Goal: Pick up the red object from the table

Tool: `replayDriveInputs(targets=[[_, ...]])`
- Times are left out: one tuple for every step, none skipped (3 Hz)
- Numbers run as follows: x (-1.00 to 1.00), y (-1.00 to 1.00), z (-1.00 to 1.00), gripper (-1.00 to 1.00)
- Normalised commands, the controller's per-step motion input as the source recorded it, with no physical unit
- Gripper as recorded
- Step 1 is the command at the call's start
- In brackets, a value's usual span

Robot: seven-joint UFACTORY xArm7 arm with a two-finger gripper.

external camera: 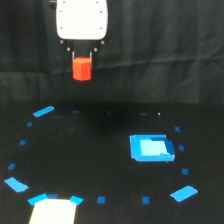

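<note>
Pale patch (52, 211) at the near edge; ring of blue tape marks (19, 185) on the black bench (90, 155)
Blue square (150, 148) toward the exterior view's right; jaws (82, 56) under the white housing closed on the red object (82, 68), held well above the bench

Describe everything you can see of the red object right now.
The red object is a small, stubby orange-red block, plain and matte-looking, narrower than the white housing above it. It hangs upright, well above the black table, touching nothing below. The gripper is closed on its top, with dark fingers flanking its upper edge. Blur hides its exact shape and any markings.
</note>
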Motion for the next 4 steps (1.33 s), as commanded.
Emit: replayDriveInputs(targets=[[-0.38, -0.06, 0.23, -1.0], [-0.37, 0.29, 0.44, -1.0], [-0.17, 0.29, 0.1, -0.95], [0.19, 0.13, 0.14, -1.0]])
